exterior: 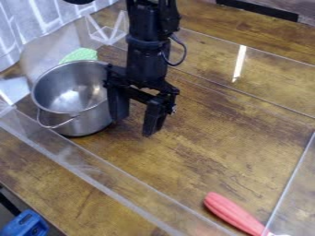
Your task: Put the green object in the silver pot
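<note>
A brown wooden tabletop point(204, 147) fills most of the frame. Directly on it, the silver pot point(74, 97) sits at left; a long red-orange object point(234, 213) lies at lower right.

So there's a brown wood tabletop point(209, 147) with visible grain, and a see-through plastic-looking barrier point(105, 171) runs along its near left side. Far left you've got a whitish, ridged backdrop point(43, 23), can't tell what exactly. Light's pretty decent, with a small bright glare patch toward the far right.
</note>
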You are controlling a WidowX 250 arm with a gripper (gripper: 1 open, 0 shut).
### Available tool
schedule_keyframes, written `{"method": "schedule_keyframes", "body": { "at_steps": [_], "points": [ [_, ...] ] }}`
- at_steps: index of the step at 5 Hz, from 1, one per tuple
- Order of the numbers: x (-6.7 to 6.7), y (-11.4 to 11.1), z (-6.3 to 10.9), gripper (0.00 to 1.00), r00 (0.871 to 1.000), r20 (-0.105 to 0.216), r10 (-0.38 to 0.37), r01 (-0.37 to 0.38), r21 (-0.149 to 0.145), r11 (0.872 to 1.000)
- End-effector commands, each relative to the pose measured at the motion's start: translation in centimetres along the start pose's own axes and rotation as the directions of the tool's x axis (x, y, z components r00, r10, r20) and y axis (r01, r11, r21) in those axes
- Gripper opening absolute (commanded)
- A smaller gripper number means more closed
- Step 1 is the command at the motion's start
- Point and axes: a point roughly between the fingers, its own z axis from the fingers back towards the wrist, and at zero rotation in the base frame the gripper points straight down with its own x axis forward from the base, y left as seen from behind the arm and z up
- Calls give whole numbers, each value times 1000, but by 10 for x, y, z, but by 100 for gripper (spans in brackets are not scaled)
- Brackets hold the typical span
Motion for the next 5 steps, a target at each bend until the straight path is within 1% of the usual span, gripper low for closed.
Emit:
{"method": "schedule_keyframes", "body": {
  "at_steps": [1,2,5],
  "points": [
    [3,10,3,100,999,30,25,-25,-1,1000],
    [4,11,0,0,999,27,29,-29,-1,1000],
    [6,13,-9,0,999,17,41,-41,0,999]
  ]
}}
